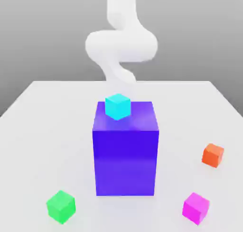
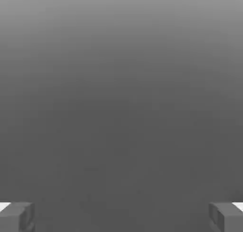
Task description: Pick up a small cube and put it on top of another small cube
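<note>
Cyan cube (image 1: 117, 107) sat on top of the big blue block (image 1: 125, 162), not on another small cube; nothing was stacked as the task asked. My jaws stood wide apart, holding nothing. I judged everything remained: picking one up, then placing it.

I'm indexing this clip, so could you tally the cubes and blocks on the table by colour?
Cyan cube: 1, on the blue block
Blue block: 1
Green cube: 1
Magenta cube: 1
Orange cube: 1
Total: 5
</note>
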You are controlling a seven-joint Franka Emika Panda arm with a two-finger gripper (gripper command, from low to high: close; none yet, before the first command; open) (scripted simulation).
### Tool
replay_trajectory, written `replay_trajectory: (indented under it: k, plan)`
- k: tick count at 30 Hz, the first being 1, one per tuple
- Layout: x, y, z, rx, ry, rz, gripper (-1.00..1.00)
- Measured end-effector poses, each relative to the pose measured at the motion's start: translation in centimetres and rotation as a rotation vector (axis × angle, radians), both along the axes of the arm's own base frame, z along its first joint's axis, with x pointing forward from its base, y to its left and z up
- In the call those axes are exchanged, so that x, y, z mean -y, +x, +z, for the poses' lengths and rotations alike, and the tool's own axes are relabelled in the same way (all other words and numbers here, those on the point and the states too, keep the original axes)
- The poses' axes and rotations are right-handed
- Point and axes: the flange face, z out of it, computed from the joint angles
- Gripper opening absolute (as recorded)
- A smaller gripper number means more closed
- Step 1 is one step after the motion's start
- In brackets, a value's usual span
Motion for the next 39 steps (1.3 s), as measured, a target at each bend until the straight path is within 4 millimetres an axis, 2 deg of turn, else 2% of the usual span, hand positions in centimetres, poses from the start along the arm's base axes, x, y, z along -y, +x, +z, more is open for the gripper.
replay_trajectory:
  k: [3, 6, 10, 13, 16, 20, 27, 31, 32, 38, 39]
  plan:
    - [-2.0, 3.7, -4.9, -0.084, -0.037, 0.074, 0.00]
    - [-4.1, 6.5, -9.9, -0.164, -0.072, 0.149, 0.00]
    - [-7.0, 9.1, -17.0, -0.268, -0.119, 0.251, 0.00]
    - [-9.3, 10.3, -22.6, -0.346, -0.152, 0.331, 0.00]
    - [-11.5, 10.6, -28.3, -0.422, -0.185, 0.412, 0.00]
    - [-14.9, 9.7, -36.0, -0.522, -0.231, 0.537, 0.00]
    - [-17.6, 6.5, -48.5, -0.679, -0.287, 0.699, 0.00]
    - [-17.8, 6.2, -53.8, -0.689, -0.290, 0.710, 0.00]
    - [-17.8, 6.2, -54.5, -0.689, -0.290, 0.710, -1.00]
    - [-17.8, 6.1, -54.9, -0.689, -0.291, 0.710, -1.00]
    - [-17.8, 6.2, -54.4, -0.689, -0.290, 0.711, -1.00]
